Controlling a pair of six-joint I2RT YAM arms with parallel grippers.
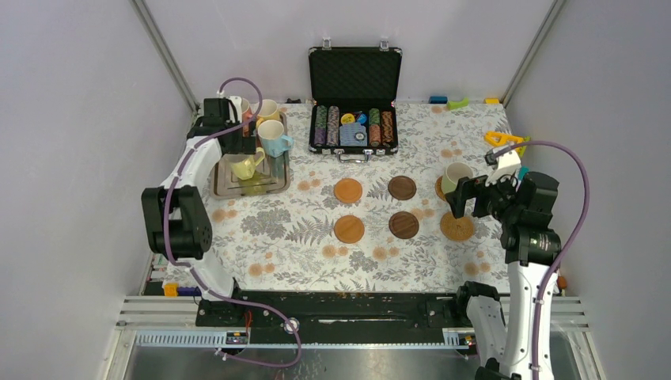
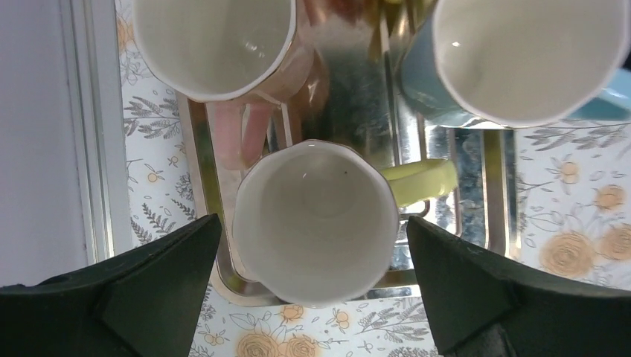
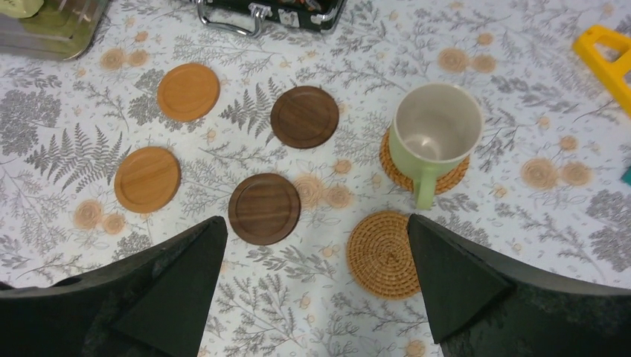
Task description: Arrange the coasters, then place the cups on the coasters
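Coasters (image 3: 264, 208), two tan wood, two dark wood, two woven, lie paired near the released right end effector (image 3: 312, 223); a pale green cup (image 3: 435, 130) stands on one woven disc. The left end effector (image 2: 312, 223), jaws wide, straddles a yellow-handled cup (image 2: 316, 230) on the silver tray (image 2: 476, 178). A floral cloth (image 1: 301, 229) covers the table (image 1: 261, 281).

Dark brown coasters (image 3: 304, 117), green cup (image 3: 437, 132), fern-patterned tablecloth (image 3: 67, 126) (grey, orange), seemingly pink cup (image 2: 216, 37)
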